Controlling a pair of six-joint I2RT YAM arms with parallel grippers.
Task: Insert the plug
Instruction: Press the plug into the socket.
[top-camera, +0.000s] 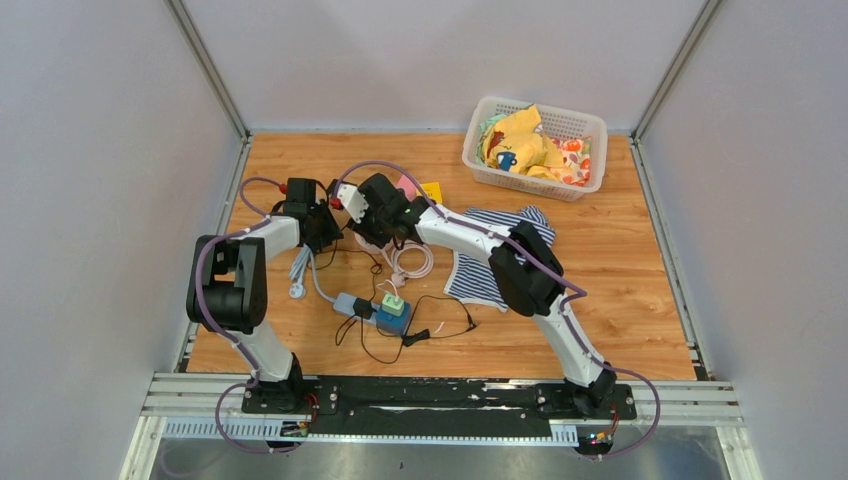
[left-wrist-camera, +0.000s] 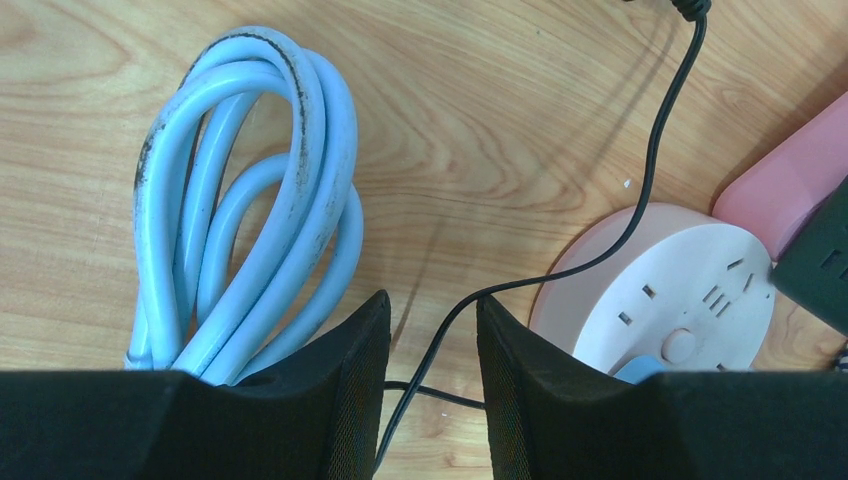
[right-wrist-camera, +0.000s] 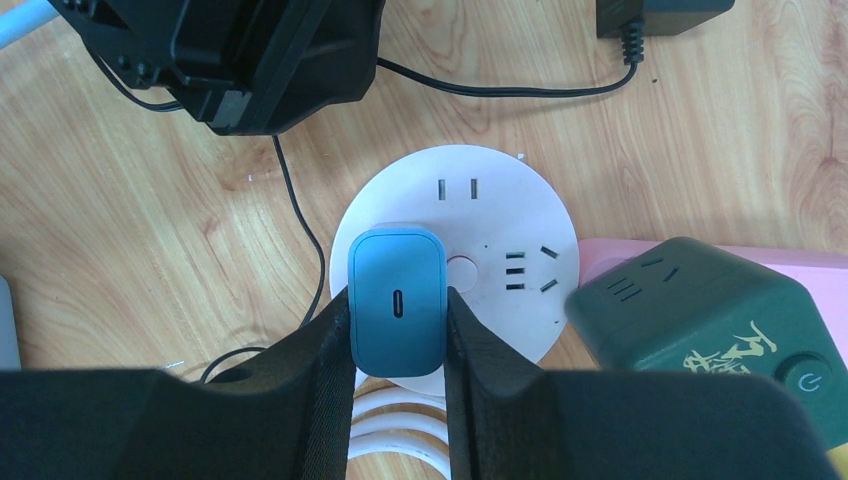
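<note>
The right hand (right-wrist-camera: 397, 312) is closed on the blue charger plug (right-wrist-camera: 396, 285); its two black fingers (right-wrist-camera: 320, 380) press the plug's left and right sides, so the jaws stand only as wide as the plug's body; the plug's face with its small slot looks up at the wrist camera. The plug sits upright on the round white socket (right-wrist-camera: 490, 215), over the part of its face nearest the hand; whether its prongs are seated cannot be told. The socket lies near the middle of the desk (top-camera: 620, 200), slightly toward the left edge; a dark green cube socket (right-wrist-camera: 700, 310) lies just beside it, resting on a pink object (right-wrist-camera: 620, 258).

The left hand (left-wrist-camera: 432, 305) stands partly open with a narrow gap and grips nothing; a thin black cable (left-wrist-camera: 655, 150) runs along the desk through that gap; a coil of light blue cable (left-wrist-camera: 250, 180) lies to one side of the hand and the round socket to the other.

From above, the right arm reaches from the near right corner diagonally across a striped cloth (top-camera: 480, 270), its hand pointing down over the socket; the left arm rises from the near left corner, elbow folded, forearm turned inward, its hand low and close to the right one.
</note>
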